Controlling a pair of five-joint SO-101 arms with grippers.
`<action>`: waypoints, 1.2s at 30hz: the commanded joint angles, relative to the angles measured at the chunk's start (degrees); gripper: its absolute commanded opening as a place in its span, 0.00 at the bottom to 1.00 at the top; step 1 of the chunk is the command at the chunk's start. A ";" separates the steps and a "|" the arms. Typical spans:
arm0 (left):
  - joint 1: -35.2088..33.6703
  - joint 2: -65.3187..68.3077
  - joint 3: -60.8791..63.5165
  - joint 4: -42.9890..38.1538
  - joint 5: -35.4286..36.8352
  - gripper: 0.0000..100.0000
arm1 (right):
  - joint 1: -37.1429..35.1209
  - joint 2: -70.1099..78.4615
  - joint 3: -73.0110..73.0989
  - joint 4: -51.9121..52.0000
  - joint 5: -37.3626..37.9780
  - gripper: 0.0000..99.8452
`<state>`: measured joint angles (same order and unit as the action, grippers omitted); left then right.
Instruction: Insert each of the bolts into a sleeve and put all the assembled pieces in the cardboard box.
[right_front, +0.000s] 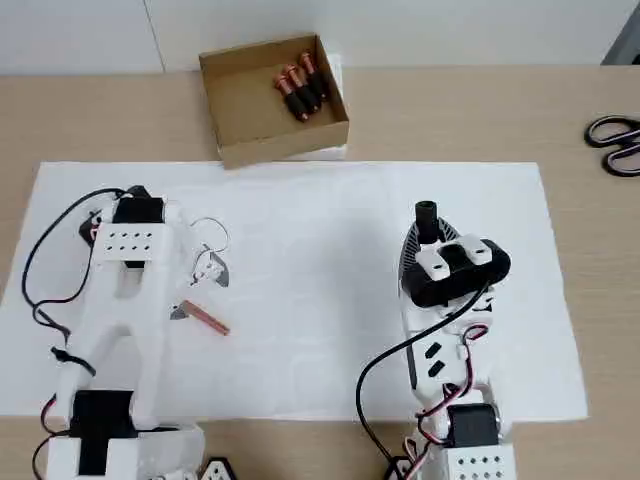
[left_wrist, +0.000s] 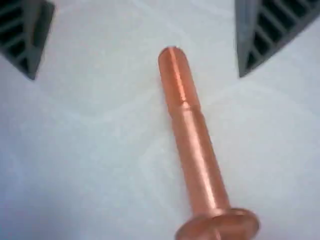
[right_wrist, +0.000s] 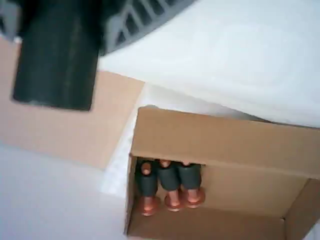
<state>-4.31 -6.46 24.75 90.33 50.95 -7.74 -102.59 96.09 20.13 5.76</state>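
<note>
Our left claw (left_wrist: 137, 60) stands wide open astride the one loose bolt (left_wrist: 192, 145), which lies flat on the paper (right_front: 320, 300) well short of the cardboard box (right_front: 250, 100), ready for a pinch. Our right claw (right_front: 430, 232) seems closed around an upright sleeve (right_front: 427, 211), offered for insertion. Three finished pieces (right_front: 301, 88) lie inside the box.

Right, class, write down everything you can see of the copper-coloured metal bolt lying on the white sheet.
The copper-coloured metal bolt is a smooth, shiny round shaft with a small step before its rounded tip and a wide flat head at the other end. It lies flat on the white sheet, bare of any sleeve. The left gripper hangs open over it, fingers either side of the tip, not touching it.
</note>
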 joint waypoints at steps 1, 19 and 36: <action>-0.53 1.14 1.10 -1.32 0.26 0.25 | 0.40 -0.92 0.35 0.40 0.35 0.00; -5.45 21.45 -5.49 -4.92 0.35 0.25 | 0.40 -0.92 0.35 0.40 0.35 0.00; -4.13 22.59 -10.95 -4.48 0.26 0.01 | 0.40 -0.92 0.35 0.40 0.35 0.00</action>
<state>-8.44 15.16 16.84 86.20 50.95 -7.74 -102.59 96.09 20.13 5.76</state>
